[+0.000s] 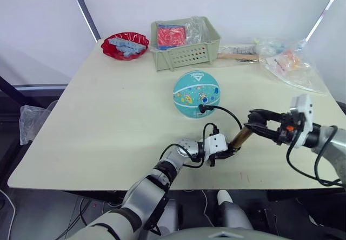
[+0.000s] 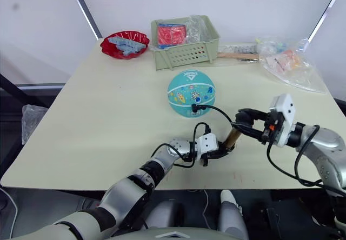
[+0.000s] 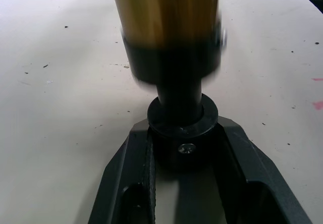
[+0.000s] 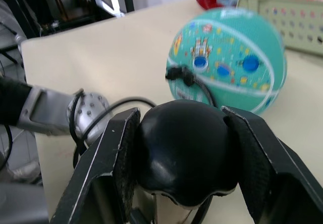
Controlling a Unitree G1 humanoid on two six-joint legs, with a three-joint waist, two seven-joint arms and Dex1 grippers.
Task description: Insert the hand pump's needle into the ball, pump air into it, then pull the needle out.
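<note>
The hand pump (image 1: 241,137) slants above the tabletop (image 1: 108,115), held at both ends. The left gripper (image 1: 230,152) has its jaws closed on the pump's lower black end cap, seated between the fingers (image 3: 242,163). The right gripper (image 1: 254,125) has its jaws clamped on the black rounded handle (image 4: 185,151). The thin black hose (image 1: 227,112) arcs from the pump to the ball (image 1: 196,93), beyond both jaws, where the needle's black fitting (image 4: 177,74) sits against the teal surface.
</note>
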